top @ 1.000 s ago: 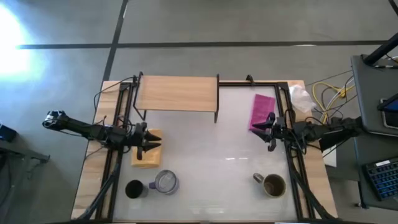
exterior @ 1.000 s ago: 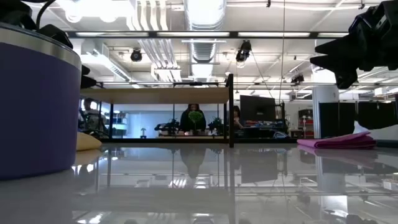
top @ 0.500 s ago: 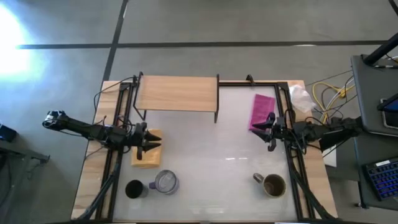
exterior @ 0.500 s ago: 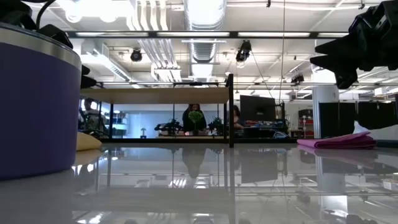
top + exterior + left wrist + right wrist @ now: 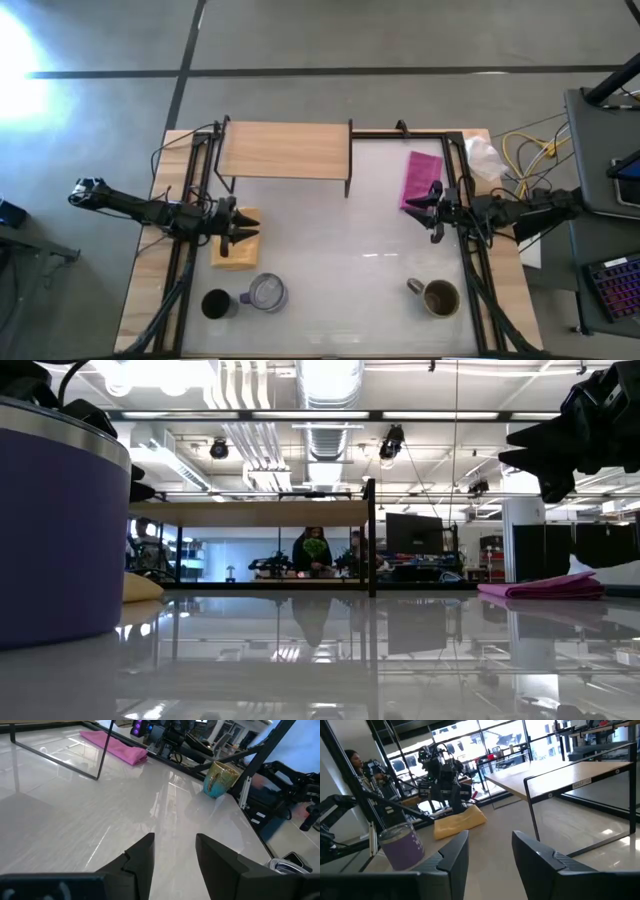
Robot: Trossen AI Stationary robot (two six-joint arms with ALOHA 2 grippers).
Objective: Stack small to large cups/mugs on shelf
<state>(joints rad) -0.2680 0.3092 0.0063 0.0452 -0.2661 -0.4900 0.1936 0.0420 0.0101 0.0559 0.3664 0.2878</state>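
Observation:
The small black cup [image 5: 215, 303] and the purple tumbler [image 5: 267, 294] with silvery lid stand side by side near the table's near left corner. The tan-olive mug [image 5: 438, 297] stands upright near the near right corner. The light-wood shelf [image 5: 284, 151] stands on black legs at the far side. My left gripper [image 5: 243, 229] is open and empty above the yellow cloth. My right gripper [image 5: 431, 211] is open and empty beside the magenta cloth. The tumbler also shows in the low view [image 5: 55, 530] and the right wrist view [image 5: 401, 846]; the mug shows in the left wrist view [image 5: 221, 779].
A folded yellow cloth [image 5: 234, 243] lies at the table's left, under my left gripper. A magenta cloth [image 5: 421, 176] lies at the far right. Black frame rails [image 5: 468, 262] run along the table's sides. White crumpled material [image 5: 484, 156] lies off the far right corner. People show beyond the table.

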